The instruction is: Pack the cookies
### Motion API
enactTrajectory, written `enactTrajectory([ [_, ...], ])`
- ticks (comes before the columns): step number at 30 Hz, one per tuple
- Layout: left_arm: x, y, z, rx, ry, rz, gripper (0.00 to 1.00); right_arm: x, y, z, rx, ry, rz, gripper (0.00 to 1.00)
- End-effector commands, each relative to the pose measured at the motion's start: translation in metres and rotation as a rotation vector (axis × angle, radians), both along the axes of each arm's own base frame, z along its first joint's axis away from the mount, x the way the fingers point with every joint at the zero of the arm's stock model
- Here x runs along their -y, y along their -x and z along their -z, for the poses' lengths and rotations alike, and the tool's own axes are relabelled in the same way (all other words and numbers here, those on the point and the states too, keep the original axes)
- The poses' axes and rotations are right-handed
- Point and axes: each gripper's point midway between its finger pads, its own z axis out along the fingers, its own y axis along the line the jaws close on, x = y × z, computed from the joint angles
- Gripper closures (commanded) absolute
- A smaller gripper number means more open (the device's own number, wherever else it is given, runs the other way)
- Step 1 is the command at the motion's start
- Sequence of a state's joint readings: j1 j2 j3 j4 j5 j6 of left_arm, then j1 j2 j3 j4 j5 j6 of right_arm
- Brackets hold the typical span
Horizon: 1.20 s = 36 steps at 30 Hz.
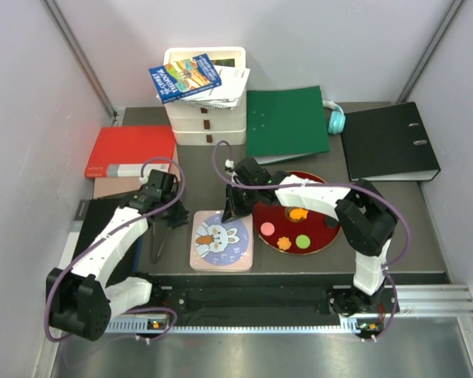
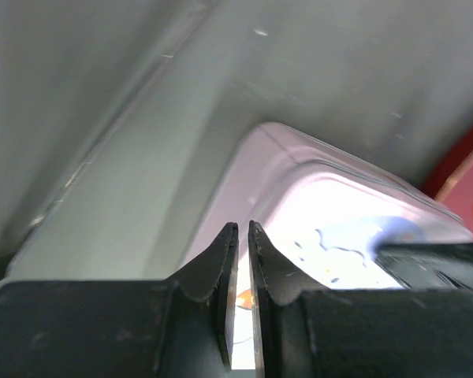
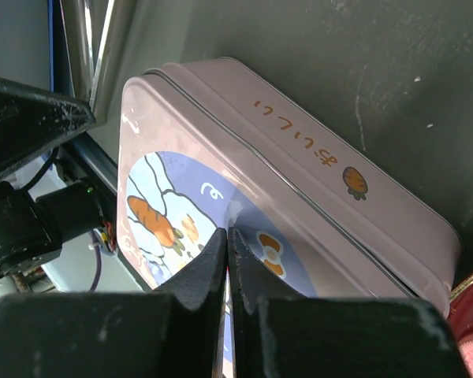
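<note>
Several cookies lie on a red plate [image 1: 319,206]: an orange flower-shaped one [image 1: 298,213], a pink one [image 1: 267,228], another orange one [image 1: 284,243] and a green one [image 1: 303,241]. A pink square tin [image 1: 221,240] with a rabbit picture on its closed lid sits left of the plate. My right gripper [image 1: 230,213] is shut and empty, with its tips over the middle of the tin's far edge; the right wrist view shows the gripper [image 3: 227,232] just above the lid [image 3: 299,181]. My left gripper [image 1: 176,221] is shut and empty beside the tin's left edge [image 2: 339,213].
At the back are a white drawer unit [image 1: 206,118] with booklets on top, a green folder [image 1: 286,124], a black binder [image 1: 390,142], teal headphones [image 1: 336,119] and a red book [image 1: 130,150].
</note>
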<state>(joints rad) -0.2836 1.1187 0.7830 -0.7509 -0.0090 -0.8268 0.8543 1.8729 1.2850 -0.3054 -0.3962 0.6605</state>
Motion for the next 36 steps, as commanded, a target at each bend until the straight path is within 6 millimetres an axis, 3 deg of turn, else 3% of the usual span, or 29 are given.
enactTrajectory([
  [1,0.038,-0.016,-0.032,0.121,0.192,0.126,0.85,0.027,-0.006,0.044,-0.020,0.161,0.048,1.00],
  [6,0.072,-0.026,-0.043,0.169,0.366,0.221,0.84,0.028,-0.011,0.044,-0.017,0.165,0.060,1.00],
  [14,0.076,-0.019,0.000,0.047,0.378,0.225,0.86,0.030,-0.016,0.041,-0.005,0.171,0.067,1.00],
  [19,0.066,-0.013,0.029,-0.017,0.324,0.180,0.88,0.031,-0.018,0.034,0.013,0.168,0.073,1.00],
  [23,0.063,-0.013,0.041,-0.040,0.310,0.159,0.88,0.034,-0.023,0.015,0.068,0.156,0.081,1.00],
  [24,0.063,-0.012,0.042,-0.045,0.310,0.156,0.88,0.032,-0.025,-0.003,0.104,0.120,0.089,1.00],
  [26,0.064,-0.013,0.043,-0.043,0.312,0.154,0.88,0.034,-0.025,-0.020,0.141,0.076,0.101,1.00],
  [27,0.064,-0.014,0.043,-0.042,0.310,0.152,0.88,0.033,-0.024,-0.046,0.184,0.012,0.104,1.00],
  [31,0.062,-0.016,0.042,-0.037,0.298,0.147,0.88,0.025,-0.008,-0.088,0.237,-0.180,0.066,1.00],
  [33,0.061,-0.016,0.044,-0.042,0.294,0.145,0.88,0.025,-0.004,-0.091,0.231,-0.203,0.052,1.00],
  [36,0.060,-0.016,0.045,-0.045,0.288,0.141,0.88,0.030,0.002,-0.076,0.210,-0.181,0.045,1.00],
])
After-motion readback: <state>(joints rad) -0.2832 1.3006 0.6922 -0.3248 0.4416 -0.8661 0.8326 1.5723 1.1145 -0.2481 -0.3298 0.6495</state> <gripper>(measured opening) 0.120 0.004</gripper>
